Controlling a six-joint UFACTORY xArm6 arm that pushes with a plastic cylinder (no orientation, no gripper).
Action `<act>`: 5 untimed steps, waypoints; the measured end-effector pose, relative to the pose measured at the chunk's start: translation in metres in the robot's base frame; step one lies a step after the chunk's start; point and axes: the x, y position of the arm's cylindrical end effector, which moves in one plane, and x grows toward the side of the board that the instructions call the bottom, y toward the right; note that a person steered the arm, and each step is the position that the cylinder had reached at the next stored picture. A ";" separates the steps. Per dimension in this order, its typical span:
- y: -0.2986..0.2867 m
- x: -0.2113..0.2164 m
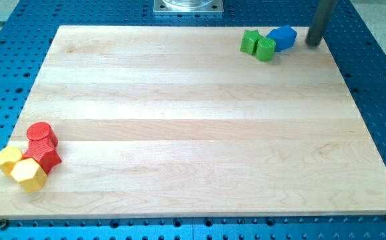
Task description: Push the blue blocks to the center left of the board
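Note:
A blue block sits near the board's top right, touching a green cylinder and next to a green star-shaped block to its left. Only one blue mass can be made out; whether it is one block or two I cannot tell. My tip stands just to the right of the blue block, a small gap apart, near the board's top edge.
At the view's bottom left a red cylinder, a red star-like block, a yellow block and a yellow hexagonal block cluster together. The wooden board lies on a blue perforated table. A metal base is at the top.

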 end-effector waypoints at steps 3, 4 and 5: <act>-0.024 0.007; -0.068 0.012; -0.064 -0.005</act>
